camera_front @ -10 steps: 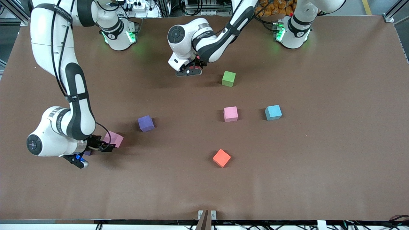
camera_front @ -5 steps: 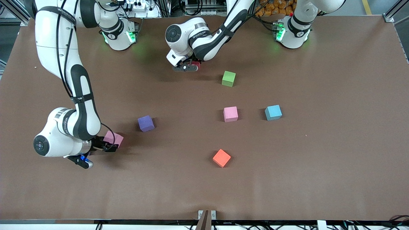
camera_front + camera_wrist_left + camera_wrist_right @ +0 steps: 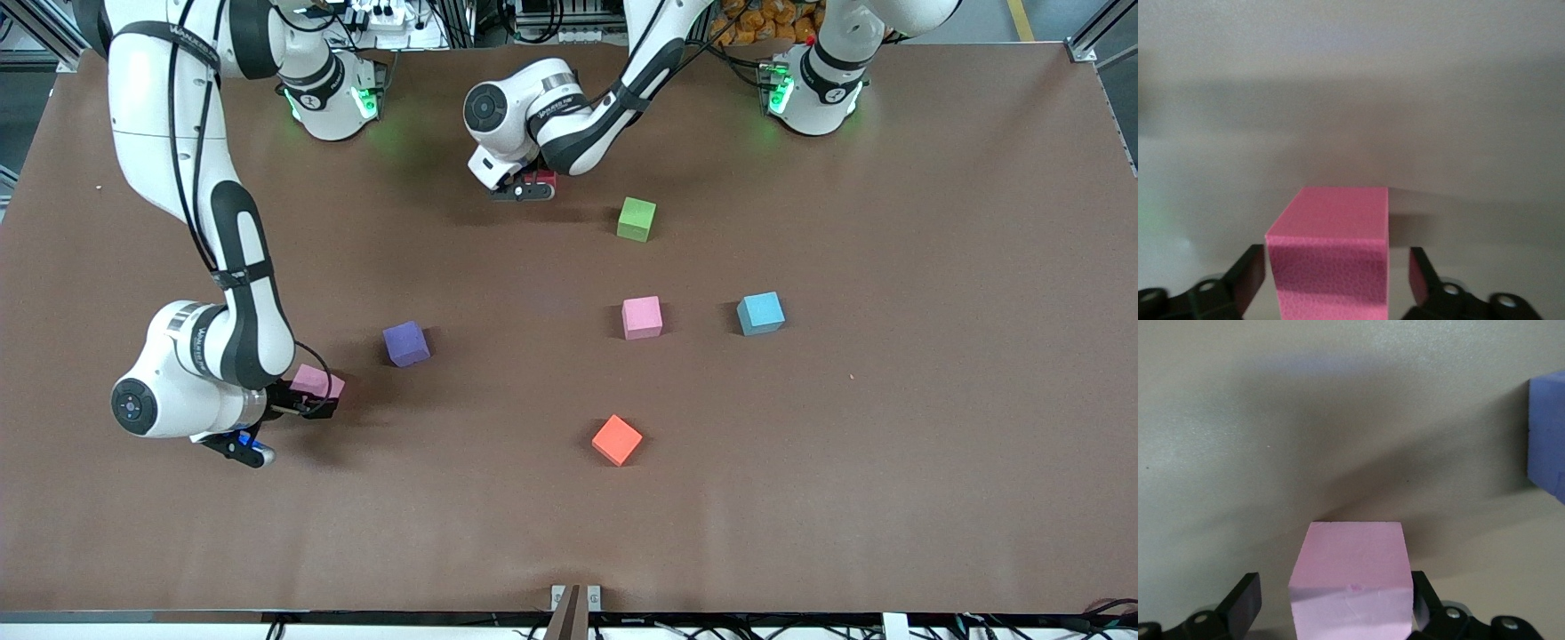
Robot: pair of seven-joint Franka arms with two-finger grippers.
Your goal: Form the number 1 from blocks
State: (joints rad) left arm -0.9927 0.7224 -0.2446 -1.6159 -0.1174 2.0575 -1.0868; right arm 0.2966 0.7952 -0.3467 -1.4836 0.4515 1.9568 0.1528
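Brown table [image 3: 889, 444]. Right gripper [image 3: 307, 404] low at the right arm's end, fingers spread either side of a pink block [image 3: 1351, 577], seemingly not touching. Left gripper [image 3: 524, 188] near the bases, spread around the red block [image 3: 1331, 263]. Loose on the table: purple block [image 3: 406, 343], second pink block [image 3: 642, 317], light blue block [image 3: 760, 313].

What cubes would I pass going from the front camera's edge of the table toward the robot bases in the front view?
orange cube → purple cube → pink cube → light blue cube → green cube
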